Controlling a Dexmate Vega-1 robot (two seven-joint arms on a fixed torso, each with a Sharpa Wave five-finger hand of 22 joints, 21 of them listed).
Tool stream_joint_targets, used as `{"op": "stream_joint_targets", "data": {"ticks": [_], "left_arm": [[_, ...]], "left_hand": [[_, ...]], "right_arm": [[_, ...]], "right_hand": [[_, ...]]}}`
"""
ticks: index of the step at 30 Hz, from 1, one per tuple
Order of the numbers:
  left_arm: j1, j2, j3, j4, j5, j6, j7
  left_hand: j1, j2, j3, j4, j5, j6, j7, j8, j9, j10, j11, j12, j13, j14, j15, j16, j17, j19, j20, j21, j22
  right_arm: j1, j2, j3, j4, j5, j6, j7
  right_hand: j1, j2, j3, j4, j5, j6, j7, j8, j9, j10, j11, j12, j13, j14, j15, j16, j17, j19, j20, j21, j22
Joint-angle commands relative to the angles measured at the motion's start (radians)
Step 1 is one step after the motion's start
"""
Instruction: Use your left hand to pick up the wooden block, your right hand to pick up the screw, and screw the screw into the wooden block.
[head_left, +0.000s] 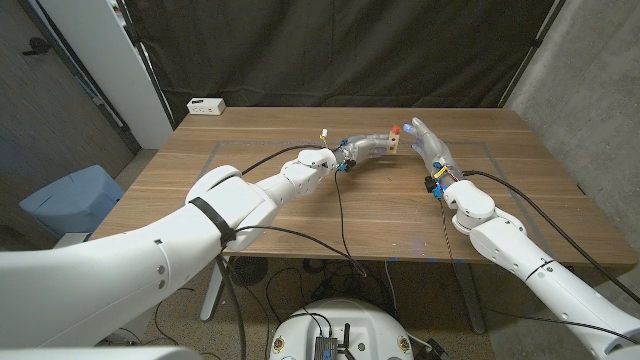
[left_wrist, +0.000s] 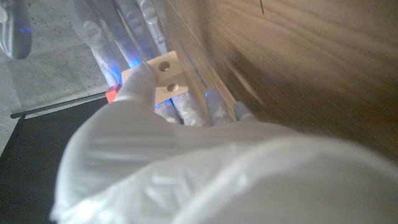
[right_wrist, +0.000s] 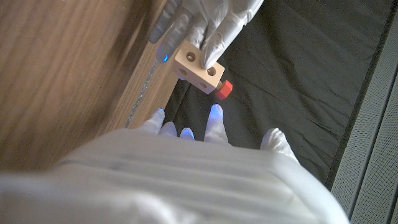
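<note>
Wooden block (right_wrist: 198, 67): pale, with round holes in at least two faces. You hold it in your left hand (right_wrist: 208, 25), pinched between the fingertips, lifted above the far middle of the table (head_left: 300, 215). In the left wrist view the block (left_wrist: 163, 78) sits at the tips of that hand (left_wrist: 149, 155), its two-hole face towards the camera.

Screw (right_wrist: 224, 89): red head, standing out from one end face of the block and touching it. How far its shank is in cannot be told. In the head view a red spot (head_left: 396, 130) marks it at the block's (head_left: 392, 143) far end; in the left wrist view a bit of red (left_wrist: 112, 94) shows beside the block.

Right hand (head_left: 428, 147): your fingers are stretched out and spread, gripping nothing. In the right wrist view the fingertips (right_wrist: 214, 113) sit just short of the block and screw head, with a gap between; the hand (right_wrist: 205, 162) faces the left hand across the block.

White box (head_left: 206, 105): at the table's far left corner, well apart from both hands.

Small upright item (head_left: 324, 133): white at the tip, yellow below, just behind the left hand; too small to identify.

Black curtain (head_left: 330, 50): behind the table.
</note>
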Motion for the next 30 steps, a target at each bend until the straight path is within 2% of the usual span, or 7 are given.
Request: {"op": "stream_joint_targets", "data": {"ticks": [1,30], "left_arm": [[0.007,0.001,-0.003,0.000,0.003,-0.020,-0.015],[0.020,0.004,-0.012,-0.002,0.003,-0.054,-0.043]], "left_hand": [[-0.008,0.002,0.005,0.001,0.006,0.011,0.000,0.009,0.005,0.001,0.003,0.006,0.001,-0.002,-0.061,-0.001,0.003,-0.005,-0.003,0.005,0.005],[-0.007,0.002,0.007,0.000,0.006,0.012,0.002,0.009,0.005,0.001,0.003,0.006,0.001,-0.002,-0.060,0.000,0.003,-0.005,0.000,0.005,0.005]], "right_arm": [[0.015,0.008,-0.009,0.019,0.006,0.010,0.017],[0.007,0.002,-0.019,0.002,0.002,0.011,0.021]], "right_hand": [[-0.008,-0.002,-0.003,0.001,-0.002,-0.002,-0.001,0.002,0.001,-0.010,-0.002,-0.001,0.001,-0.067,0.004,-0.003,0.003,-0.008,0.004,0.000,0.003],[-0.010,0.000,0.000,-0.001,0.000,0.004,-0.009,0.011,0.001,-0.010,-0.002,0.003,0.001,-0.068,0.003,-0.003,0.002,-0.011,0.005,0.002,0.003]]}}
